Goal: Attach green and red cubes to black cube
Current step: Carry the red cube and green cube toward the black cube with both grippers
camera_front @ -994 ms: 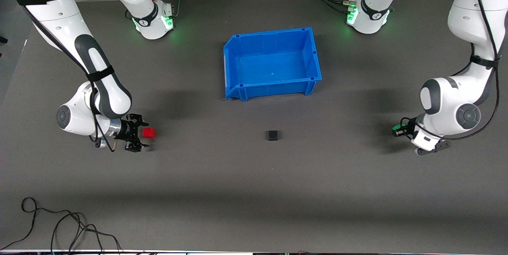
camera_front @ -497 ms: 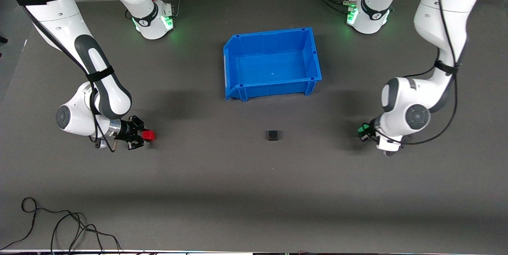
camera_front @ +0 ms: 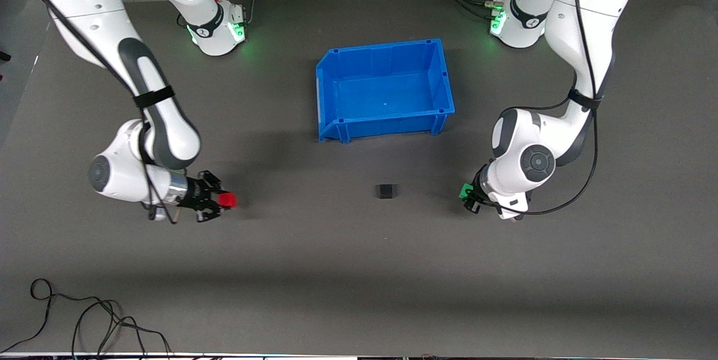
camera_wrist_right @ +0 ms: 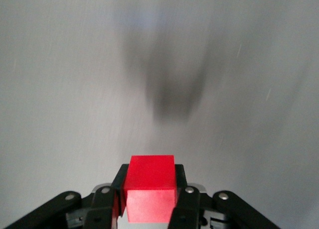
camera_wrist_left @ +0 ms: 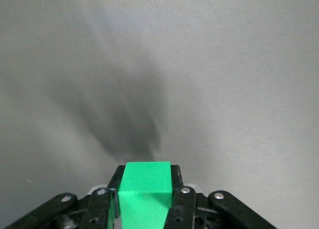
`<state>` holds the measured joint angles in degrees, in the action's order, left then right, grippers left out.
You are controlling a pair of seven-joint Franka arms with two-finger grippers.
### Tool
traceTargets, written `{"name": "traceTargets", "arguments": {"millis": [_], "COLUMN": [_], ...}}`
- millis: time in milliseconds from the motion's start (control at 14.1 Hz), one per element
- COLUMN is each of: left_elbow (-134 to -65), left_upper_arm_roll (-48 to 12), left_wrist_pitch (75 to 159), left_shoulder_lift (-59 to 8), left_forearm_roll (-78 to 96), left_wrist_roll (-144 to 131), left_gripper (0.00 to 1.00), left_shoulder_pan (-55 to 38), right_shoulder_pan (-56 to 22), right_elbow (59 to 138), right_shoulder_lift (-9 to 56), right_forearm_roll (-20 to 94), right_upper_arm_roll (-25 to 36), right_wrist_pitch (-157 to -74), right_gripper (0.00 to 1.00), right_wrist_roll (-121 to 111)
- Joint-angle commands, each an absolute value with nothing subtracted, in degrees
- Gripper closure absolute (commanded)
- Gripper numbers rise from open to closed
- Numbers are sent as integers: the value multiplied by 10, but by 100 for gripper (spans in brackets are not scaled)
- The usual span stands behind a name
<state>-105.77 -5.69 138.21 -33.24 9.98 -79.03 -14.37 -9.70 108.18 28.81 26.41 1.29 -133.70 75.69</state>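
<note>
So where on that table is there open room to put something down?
Bare mat lies between the black cube and the cables at the front edge, and either side of the blue bin. It is tighter beside the black cube, where the left gripper and right gripper carry cubes.

you had a bright green cube (camera_wrist_left: 146,195), a bright red cube (camera_wrist_right: 151,188), a matte black cube (camera_front: 386,191), a plain blue bin (camera_front: 328,86), a dark grey table (camera_front: 359,270)

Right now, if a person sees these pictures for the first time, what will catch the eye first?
Probably the big blue bin, open and empty, midway between the two arm bases. Next, the two bright cubes: the right gripper is shut on the red cube, the left gripper on the green cube. Between them, the small black cube sits alone on the table.
</note>
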Motion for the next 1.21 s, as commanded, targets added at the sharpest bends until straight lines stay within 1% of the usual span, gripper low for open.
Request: {"name": "traceTargets", "arguments": {"millis": [0,284,568,710,994,1136], "left_elbow": [-1032,-992,-942,-934,-933,-926], "left_upper_arm_roll": [-61,-88,-88,-88,-88,-87], "left_wrist_pitch": [1384,1387,1388,1389,1390,1390], "left_shoulder_lift": [-346,-372,-404,-412,-418,-423], "left_forearm_roll": [120,120,121,121,119,118], "left_wrist_roll": [-841,-897,-971,-1000,-1041,-1066], "left_gripper": [100,100,100,100,100,100], "left_shoulder_pan": [-152,-161,-190,-197,-210,-220], "right_shoulder_pan": [-152,-222,-274,-294,-344,-364], "right_elbow": [1036,970,910,885,867,847], "right_shoulder_lift": [313,355,400,418,450,469], "right_forearm_roll": [275,276,275,275,274,273], "right_upper_arm_roll": [19,19,19,19,19,19], "right_wrist_pitch": [-1329,-1332,-1346,-1354,-1404,-1407], "right_gripper": [68,69,69,69,68,68], "right_wrist_roll": [836,942,1029,1062,1127,1147]}}
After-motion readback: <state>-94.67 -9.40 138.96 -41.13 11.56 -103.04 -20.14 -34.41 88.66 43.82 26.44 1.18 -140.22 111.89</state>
